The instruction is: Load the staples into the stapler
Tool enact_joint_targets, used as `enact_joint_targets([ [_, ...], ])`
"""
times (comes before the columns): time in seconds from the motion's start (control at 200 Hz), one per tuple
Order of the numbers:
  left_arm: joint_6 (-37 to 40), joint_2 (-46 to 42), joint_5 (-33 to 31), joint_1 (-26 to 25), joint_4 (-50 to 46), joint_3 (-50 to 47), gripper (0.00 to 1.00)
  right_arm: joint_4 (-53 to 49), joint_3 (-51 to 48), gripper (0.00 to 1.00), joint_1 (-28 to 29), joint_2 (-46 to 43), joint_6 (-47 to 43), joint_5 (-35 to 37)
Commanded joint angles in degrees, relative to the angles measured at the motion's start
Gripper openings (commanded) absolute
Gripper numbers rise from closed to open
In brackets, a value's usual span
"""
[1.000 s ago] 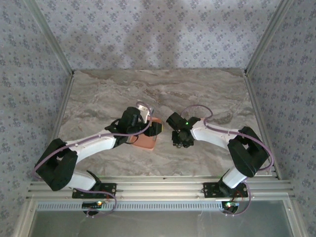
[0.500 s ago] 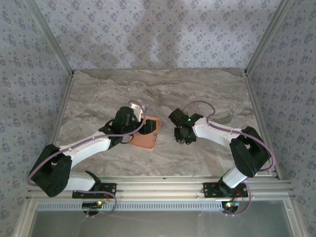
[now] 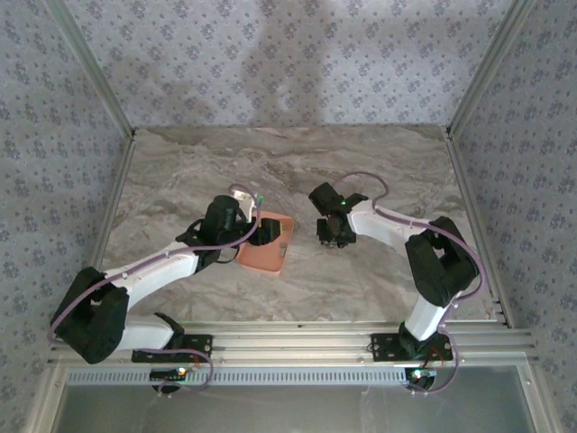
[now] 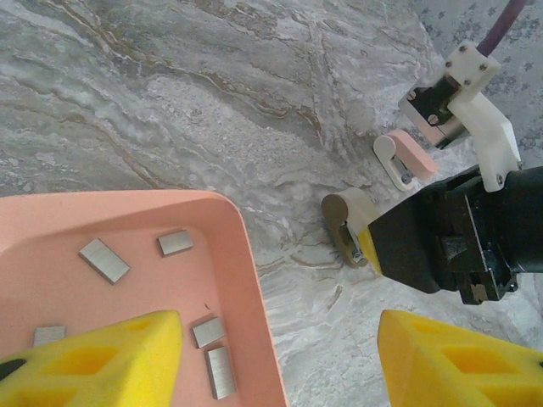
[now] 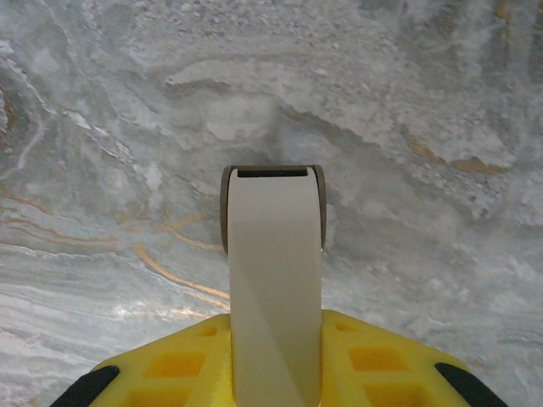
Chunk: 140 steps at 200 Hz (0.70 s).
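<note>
My right gripper (image 5: 276,365) is shut on the stapler (image 5: 276,254), a cream bar over a tan base that sticks out forward, low over the marble. In the left wrist view the stapler (image 4: 346,222) pokes out of the right gripper (image 4: 366,242), with a pale pink and white piece (image 4: 405,158) just beyond it. Several staples (image 4: 103,259) lie as short grey strips in the salmon-orange tray (image 4: 51,229). My left gripper (image 4: 280,360) stands open across the tray's right rim, one yellow finger (image 4: 110,356) over the tray and nothing held.
From above, the tray (image 3: 266,254) sits mid-table under the left gripper (image 3: 269,233), and the right gripper (image 3: 332,234) is a short gap to its right. Bare marble (image 3: 297,162) stretches behind both arms. Metal frame posts and patterned walls bound the table.
The right gripper has moved a little farther from the near edge with the stapler, its jaws closing slightly. The left gripper has drifted slightly left over the tray.
</note>
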Motion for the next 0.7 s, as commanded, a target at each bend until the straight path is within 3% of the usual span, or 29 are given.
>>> enact_joint_targets([
  [0.0,-0.62,-1.73,-0.63,0.59,-0.40,-0.71,0.63,-0.03,1.98,0.25,-0.02,1.43,-1.39,-0.34],
  [0.405,-0.71,-1.81,-0.69,0.87,-0.59,-0.72,0.64,-0.99,2.31,0.40,0.50,1.13,-1.31,-0.77],
  [0.695,-0.71,-2.43,-0.90,0.86,-0.86,-0.99,0.66,-4.10,3.02,0.51,0.40,-4.21,-2.33,1.07],
])
